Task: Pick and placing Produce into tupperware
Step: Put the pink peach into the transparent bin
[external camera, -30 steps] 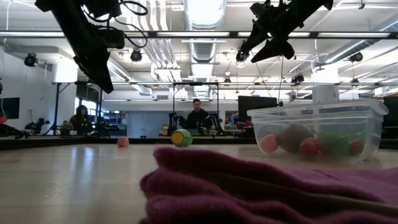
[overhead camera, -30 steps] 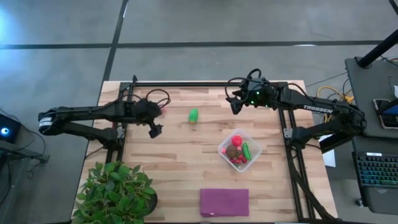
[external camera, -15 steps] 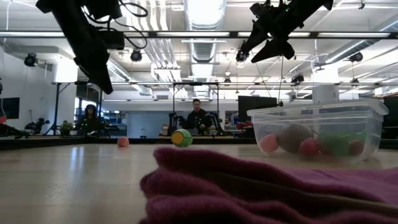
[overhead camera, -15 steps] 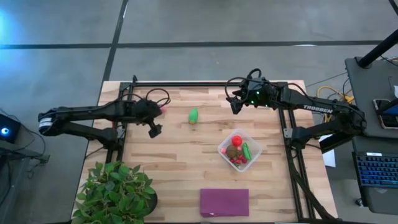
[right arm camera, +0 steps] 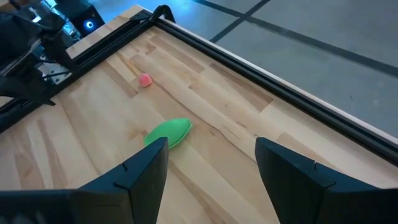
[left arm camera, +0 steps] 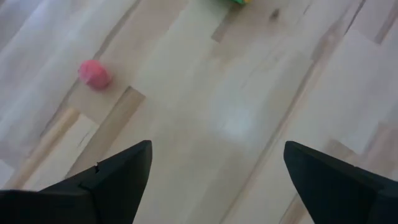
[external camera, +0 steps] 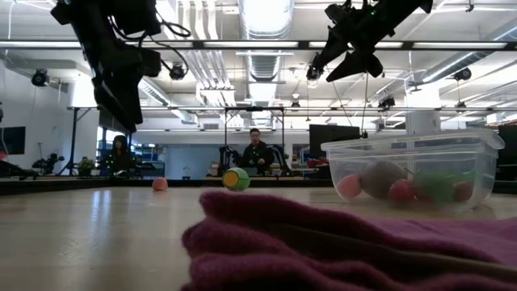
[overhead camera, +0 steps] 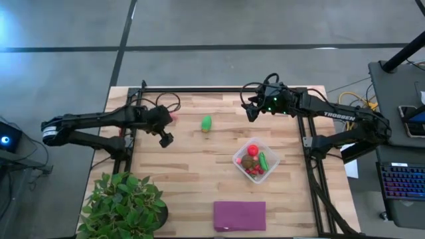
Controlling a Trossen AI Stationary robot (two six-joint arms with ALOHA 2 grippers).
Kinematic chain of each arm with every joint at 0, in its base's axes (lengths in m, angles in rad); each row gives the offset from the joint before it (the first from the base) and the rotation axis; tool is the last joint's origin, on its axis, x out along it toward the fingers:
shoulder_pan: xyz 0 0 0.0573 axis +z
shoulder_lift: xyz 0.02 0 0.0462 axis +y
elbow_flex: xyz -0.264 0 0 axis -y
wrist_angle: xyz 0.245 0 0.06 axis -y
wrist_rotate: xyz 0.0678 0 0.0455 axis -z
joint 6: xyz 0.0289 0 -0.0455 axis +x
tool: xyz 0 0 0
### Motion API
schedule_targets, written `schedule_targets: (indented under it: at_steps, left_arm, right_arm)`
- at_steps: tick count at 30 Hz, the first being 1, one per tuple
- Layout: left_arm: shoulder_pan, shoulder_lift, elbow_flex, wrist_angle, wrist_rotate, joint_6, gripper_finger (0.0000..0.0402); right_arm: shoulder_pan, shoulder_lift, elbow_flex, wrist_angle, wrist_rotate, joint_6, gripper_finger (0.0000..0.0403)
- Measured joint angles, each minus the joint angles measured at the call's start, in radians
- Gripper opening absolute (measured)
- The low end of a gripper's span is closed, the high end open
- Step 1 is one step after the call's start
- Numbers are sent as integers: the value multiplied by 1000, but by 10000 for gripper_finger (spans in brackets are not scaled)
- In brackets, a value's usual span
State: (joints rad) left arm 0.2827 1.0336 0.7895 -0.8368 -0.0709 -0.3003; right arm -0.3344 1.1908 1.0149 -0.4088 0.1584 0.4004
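The left gripper (overhead camera: 165, 139) hangs above the bench (overhead camera: 192, 169) with its fingers (left arm camera: 112, 177) spread wide and nothing between them, near a small pink berry (left arm camera: 94, 74) that lies alone on the wood at the far left. The right gripper (overhead camera: 251, 114) hovers over the far edge of the bench, fingers (right arm camera: 140, 174) parted and empty. Between the two arms, a green piece of produce (overhead camera: 206, 123) rests on the boards, well apart from the berry. The clear tupperware (overhead camera: 271, 166) sits on the right side of the bench, holding a red ball (overhead camera: 253, 150), a brown oval (overhead camera: 248, 161), a green piece (overhead camera: 263, 160) and small red berries (overhead camera: 254, 172). A purple cloth (overhead camera: 239, 216) lies at the near edge, and a potted plant (overhead camera: 124, 206) stands at the near left corner.
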Motion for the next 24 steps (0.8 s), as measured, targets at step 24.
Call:
schedule_targets:
  at_steps: [24]
  left_arm:
    - [328, 505, 187, 20, 89, 72, 315]
  right_arm:
    - [0, 0, 0, -59, -1, 0, 233]
